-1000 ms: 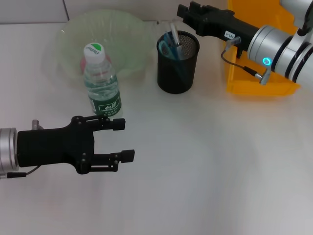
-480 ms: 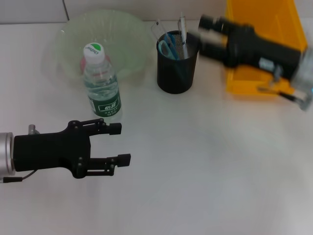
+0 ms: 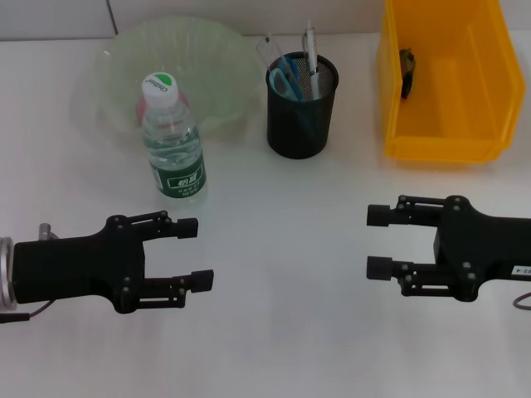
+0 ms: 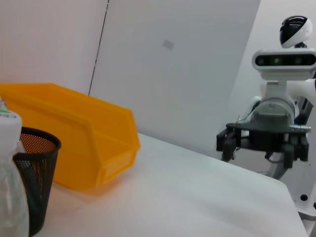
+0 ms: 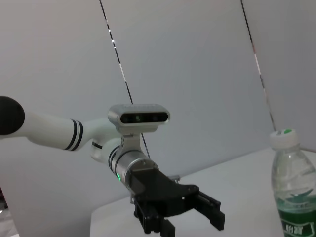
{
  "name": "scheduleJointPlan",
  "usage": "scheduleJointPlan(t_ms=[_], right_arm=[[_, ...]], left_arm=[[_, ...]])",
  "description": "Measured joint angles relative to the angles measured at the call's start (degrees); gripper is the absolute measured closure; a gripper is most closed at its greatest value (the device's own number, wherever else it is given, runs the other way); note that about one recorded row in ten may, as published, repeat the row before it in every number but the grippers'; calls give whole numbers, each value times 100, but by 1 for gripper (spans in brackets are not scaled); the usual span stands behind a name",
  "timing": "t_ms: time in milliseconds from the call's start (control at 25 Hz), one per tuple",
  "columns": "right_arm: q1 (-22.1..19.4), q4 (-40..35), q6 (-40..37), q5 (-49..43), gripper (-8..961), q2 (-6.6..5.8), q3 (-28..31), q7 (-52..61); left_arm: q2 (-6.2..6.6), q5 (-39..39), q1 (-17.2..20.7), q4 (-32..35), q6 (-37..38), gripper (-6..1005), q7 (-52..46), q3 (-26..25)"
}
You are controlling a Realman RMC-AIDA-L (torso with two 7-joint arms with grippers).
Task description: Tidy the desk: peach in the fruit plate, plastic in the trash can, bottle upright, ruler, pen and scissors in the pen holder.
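Observation:
The bottle (image 3: 172, 137) stands upright in front of the pale green fruit plate (image 3: 207, 50). A pink peach (image 3: 139, 109) shows in the plate, partly hidden behind the bottle. The black mesh pen holder (image 3: 302, 108) contains a clear ruler (image 3: 267, 48), a pen (image 3: 311, 46) and blue-handled scissors (image 3: 284, 80). A dark piece of plastic (image 3: 406, 68) lies in the yellow trash can (image 3: 444, 149). My left gripper (image 3: 196, 253) hovers open at front left, holding nothing. My right gripper (image 3: 378, 242) is open at front right, also without a load.
White tabletop lies between the two grippers. The left wrist view shows the trash can (image 4: 74, 143), pen holder (image 4: 34, 173) and the right gripper (image 4: 260, 145) farther off. The right wrist view shows the bottle (image 5: 291, 192) and the left gripper (image 5: 192, 222).
My right arm has pulled away from above the pen holder to the front right of the table; the pen now stands in the holder. The left gripper drifted slightly to the front left.

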Motion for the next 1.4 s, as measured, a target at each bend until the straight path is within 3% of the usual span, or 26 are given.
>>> scheduleJointPlan(t_ms=[600,1400], right_arm=[[-17,56,30,-93,250,123,-20,-227],[11,46,-97,-88,250,206,14,-228]], left_arm=[[-22,-30,133,2,117,194,-73,-297],[-21,-38,161,29,375,194,-32,-298]])
